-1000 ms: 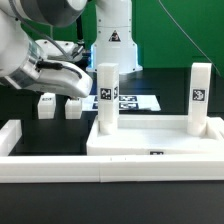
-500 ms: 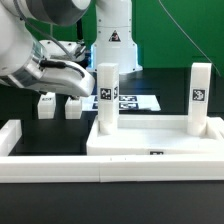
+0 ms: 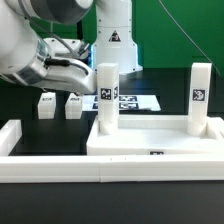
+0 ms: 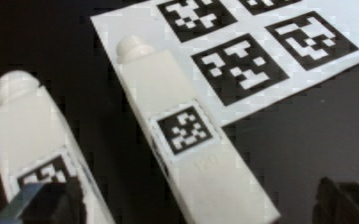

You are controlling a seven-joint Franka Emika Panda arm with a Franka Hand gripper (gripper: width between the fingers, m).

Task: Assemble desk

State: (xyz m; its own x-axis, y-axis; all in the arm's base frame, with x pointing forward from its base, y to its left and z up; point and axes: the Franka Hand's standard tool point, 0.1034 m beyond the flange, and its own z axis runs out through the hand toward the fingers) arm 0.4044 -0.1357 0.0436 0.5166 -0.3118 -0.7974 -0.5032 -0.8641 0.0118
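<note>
Wrist view: I note tool [image 4: 195, 198] released, jaws wide either side of loose leg [image 4: 179, 125] lying on worktop [image 4: 327, 135]; second leg [image 4: 30, 130] beside it, marker board [image 4: 256, 50] near.

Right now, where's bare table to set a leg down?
Free: black table between the marker board and the upright leg at the exterior view's right; also the patch between the border wall and the tabletop panel. Crowded: under the open pincer, where two loose legs lie side by side.

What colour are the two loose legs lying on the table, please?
White legs with black-and-white tags; clearest in the wrist view.
</note>
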